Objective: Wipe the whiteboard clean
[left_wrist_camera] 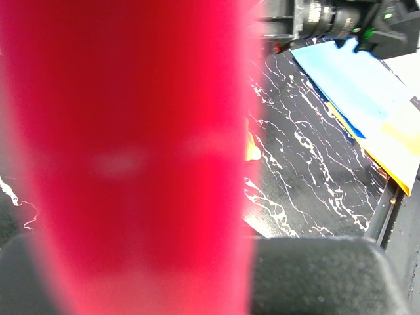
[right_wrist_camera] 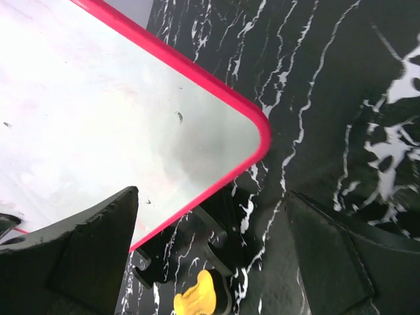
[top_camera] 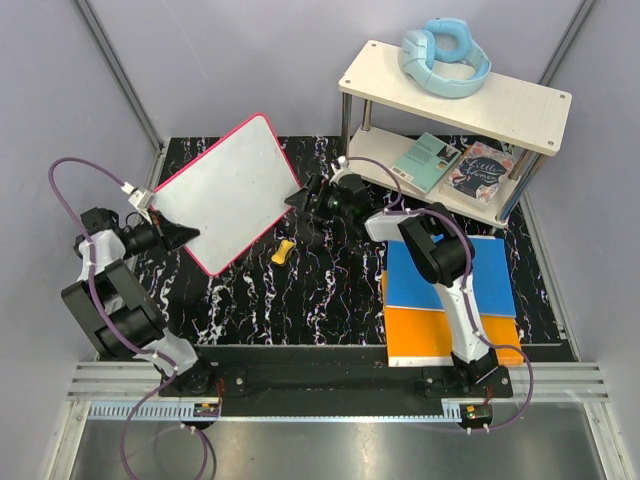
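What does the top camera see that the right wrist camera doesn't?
Only the top view: the shelf, two books, the blue sheet, and the left fingers pinching the whiteboard. Only the right wrist view: tiny dark specks on the board. Both: the whiteboard, the small yellow object, the black marbled mat.

The flat white whiteboard with a pink-red rim looks smooth and a bit shiny. The black worktop with white veins looks like smooth stone.
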Available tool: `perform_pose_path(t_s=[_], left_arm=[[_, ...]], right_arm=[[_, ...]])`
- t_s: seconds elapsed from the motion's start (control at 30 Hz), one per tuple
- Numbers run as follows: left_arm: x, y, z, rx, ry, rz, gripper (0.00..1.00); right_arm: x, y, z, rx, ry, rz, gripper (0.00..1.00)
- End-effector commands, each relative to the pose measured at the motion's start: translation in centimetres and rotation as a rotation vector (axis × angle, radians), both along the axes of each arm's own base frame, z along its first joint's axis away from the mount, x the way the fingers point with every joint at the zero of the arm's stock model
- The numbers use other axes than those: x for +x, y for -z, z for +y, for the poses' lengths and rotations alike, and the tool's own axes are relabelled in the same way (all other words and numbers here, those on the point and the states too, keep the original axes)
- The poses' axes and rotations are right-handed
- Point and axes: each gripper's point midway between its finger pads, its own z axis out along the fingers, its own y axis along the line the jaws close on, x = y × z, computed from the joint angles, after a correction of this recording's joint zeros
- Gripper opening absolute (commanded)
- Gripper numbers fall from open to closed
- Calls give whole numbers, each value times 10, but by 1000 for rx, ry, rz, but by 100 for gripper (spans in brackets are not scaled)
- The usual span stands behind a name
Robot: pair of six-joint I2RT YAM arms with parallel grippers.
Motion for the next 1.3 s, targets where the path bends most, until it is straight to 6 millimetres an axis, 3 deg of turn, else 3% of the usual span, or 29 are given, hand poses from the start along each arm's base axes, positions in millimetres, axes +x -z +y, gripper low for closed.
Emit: perform_pose_path(t_s=[0.0,0.3,0.33,0.5,0.73,0.97,1.27], left_arm=[[-23,47,0,115,-9,250,0],[-23,45,0,111,-3,256,0],[-23,45,0,111,-3,258,0],[-25,47,-1,113,5,266,0],[-25,47,-2,103,17,259,0],[-21,38,-1,96,12,244,0],[-14,17,-1,80,1,200,0]], right_arm=[[4,-25,23,118,-78,-55,100],[18,-25,31,209,-77,-66,100],[21,-38,30,258,-80,-111,100],[21,-43,34,332,-97,-97,95],[18,-63,37,326,-141,-151,84],[14,-82,41,343,-180,-180,62],[10,-105,44,358,-220,-221,64]])
